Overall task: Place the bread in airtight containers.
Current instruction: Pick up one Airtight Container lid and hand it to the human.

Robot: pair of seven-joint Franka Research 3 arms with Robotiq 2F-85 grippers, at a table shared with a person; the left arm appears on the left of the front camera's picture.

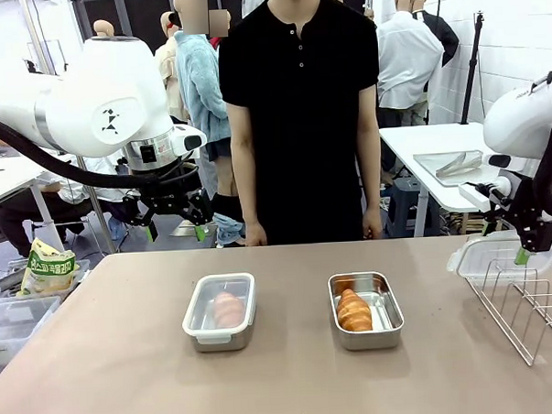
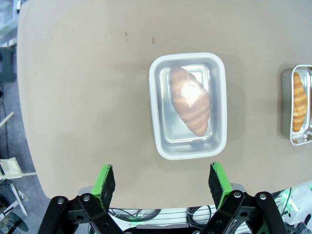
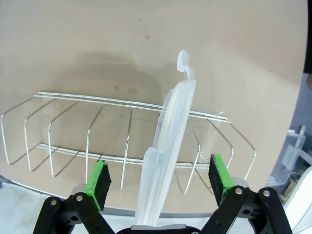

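Two tubs mid-table, nearer the near edge: left tub (image 1: 220, 311) lidded, croissant (image 1: 228, 308) sealed inside, so that half looks finished. Right tub (image 1: 366, 309) uncovered, second croissant (image 1: 353, 310) lying along its left wall, waiting for a lid. Spare lid (image 3: 168, 146) propped on edge in the wire rack (image 1: 528, 312) at the table's right edge, upright so fingers can straddle it. Right gripper (image 3: 158, 180) poised over that lid, jaws spread wide either side of it, pads apart from the plastic, nothing gripped. Left gripper (image 2: 163, 183) raised off the table's far left edge, looking down on the closed tub, jaws fully apart and empty, apparently parked clear. Person (image 1: 301, 114) standing at the far edge, hands down. Probable next step: pinch the lid.
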